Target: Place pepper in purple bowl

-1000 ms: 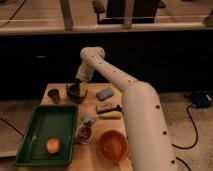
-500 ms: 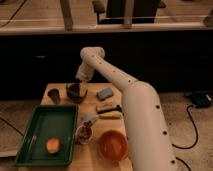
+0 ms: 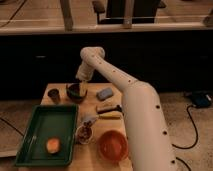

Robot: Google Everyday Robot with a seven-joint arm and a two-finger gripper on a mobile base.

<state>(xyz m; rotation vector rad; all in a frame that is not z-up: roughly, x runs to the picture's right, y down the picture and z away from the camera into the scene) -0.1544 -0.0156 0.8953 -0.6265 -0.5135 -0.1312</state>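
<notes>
Here, in the camera view, the gripper [image 3: 78,84] hangs just over the purple bowl [image 3: 75,95] at the table's [image 3: 91,102] far end. Whether it grips anything cannot be told, and the pepper cannot be made out. A cup [image 3: 54,95] stands left of the bowl and a sponge [image 3: 105,93] right. Nearer lie a tray [image 3: 35,150] holding a fruit [image 3: 52,145], and an orange bowl [image 3: 112,145] beside the arm [image 3: 142,115].

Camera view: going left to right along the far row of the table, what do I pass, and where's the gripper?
small dark cup → purple bowl, with the gripper just above it → blue block
</notes>
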